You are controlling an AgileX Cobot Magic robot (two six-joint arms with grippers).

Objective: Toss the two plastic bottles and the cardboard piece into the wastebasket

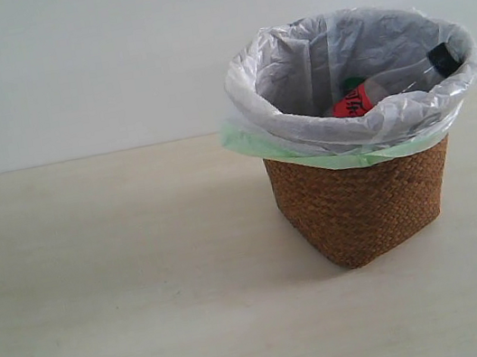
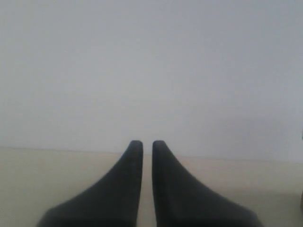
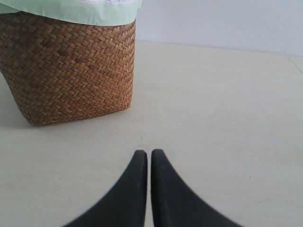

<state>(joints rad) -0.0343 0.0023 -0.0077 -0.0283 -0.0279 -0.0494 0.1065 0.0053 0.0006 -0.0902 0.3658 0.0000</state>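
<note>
- The wastebasket (image 1: 362, 204), a brown woven wicker one, stands on the pale table (image 1: 129, 288) at about 3 o'clock from the middle of the exterior view, upright, with one corner turned toward the camera.
- A translucent white plastic bag (image 1: 303, 126) lines it and folds out over the rim; its pale green edge hangs down over the top of the wicker.
- The slim bottle (image 1: 396, 81) lies tilted inside the basket. Its black cap (image 1: 444, 59) points to about 2 o'clock and rests against the bag near the rim, while its red label (image 1: 352, 104) sits lower, toward 8 o'clock.
- A small patch of green (image 1: 353, 82) shows just above the red label; whether it belongs to the stubby bottle cannot be told.
- The cardboard piece is not to be made out; the inside of the basket below the rim is hidden.
- The left gripper (image 2: 147, 144) has its two dark fingers drawn together with only a thin slit between them and nothing held; beyond them are the table edge and a plain grey-white wall.
- The right gripper (image 3: 148, 153) likewise has its fingers closed up to a thin slit, empty, low over the table, with the wicker wall of the basket ahead of it and apart from it.
- Neither arm shows in the exterior view.
</note>
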